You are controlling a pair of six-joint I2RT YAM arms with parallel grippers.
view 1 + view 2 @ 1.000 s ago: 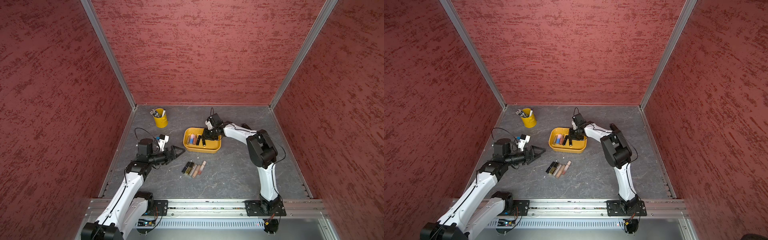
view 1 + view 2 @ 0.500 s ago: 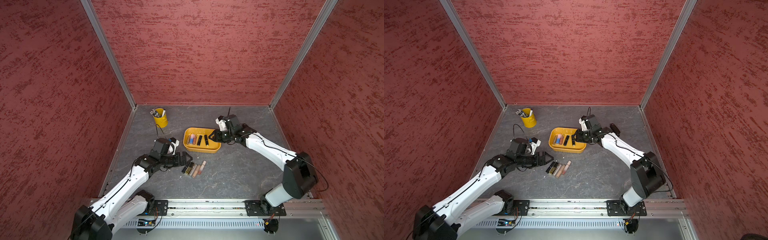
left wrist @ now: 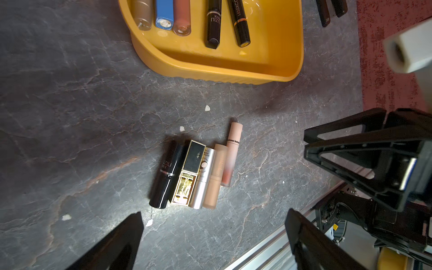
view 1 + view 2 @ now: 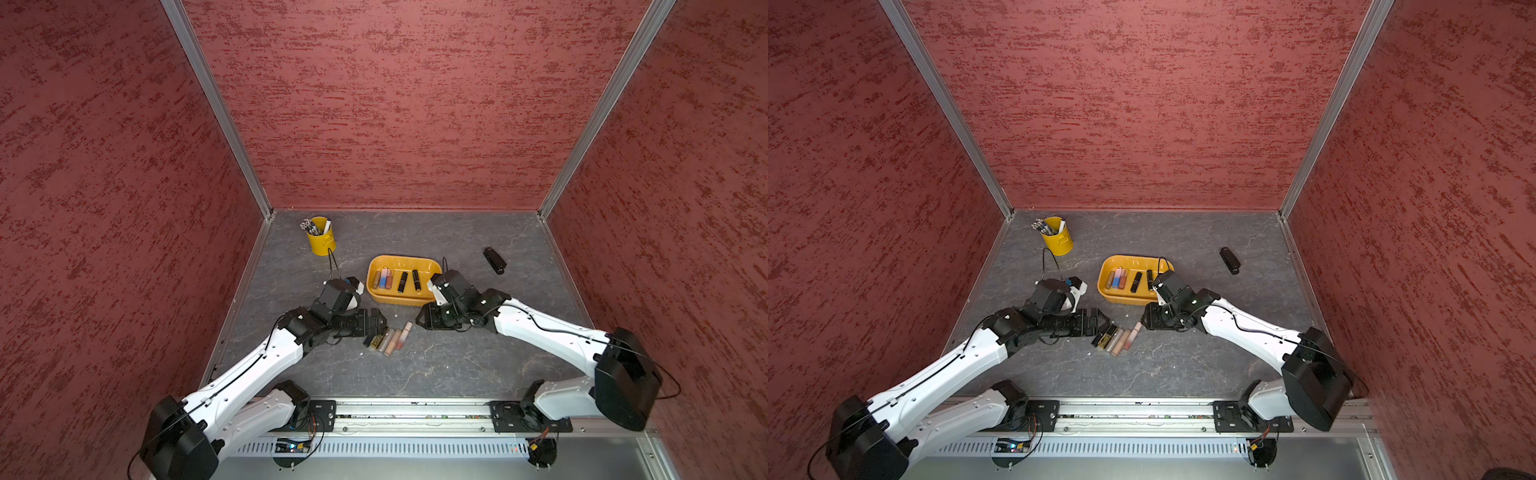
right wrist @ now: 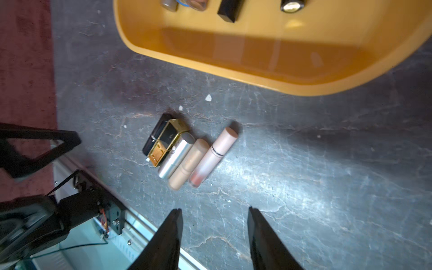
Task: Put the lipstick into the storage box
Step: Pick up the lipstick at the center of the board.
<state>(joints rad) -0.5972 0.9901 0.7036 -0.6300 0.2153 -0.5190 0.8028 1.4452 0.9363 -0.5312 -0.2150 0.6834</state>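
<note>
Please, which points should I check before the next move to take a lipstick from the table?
1. Left gripper open, empty: ok.
2. Right gripper open, empty: ok.
3. Free room in the box: ok.
4. Gaps between the five lipsticks on the table: not ok, they lie packed side by side.
5. Outer pink tube free on one side: ok.
6. Clearance between both grippers at the row: cannot tell.

Right black gripper (image 5: 214, 209) withdrawn from shallow yellow-orange plastic storage box (image 4: 390, 298), jaws wider apart; left black gripper (image 3: 214, 212) advanced to tabletop lipstick row (image 4: 388, 338).
</note>
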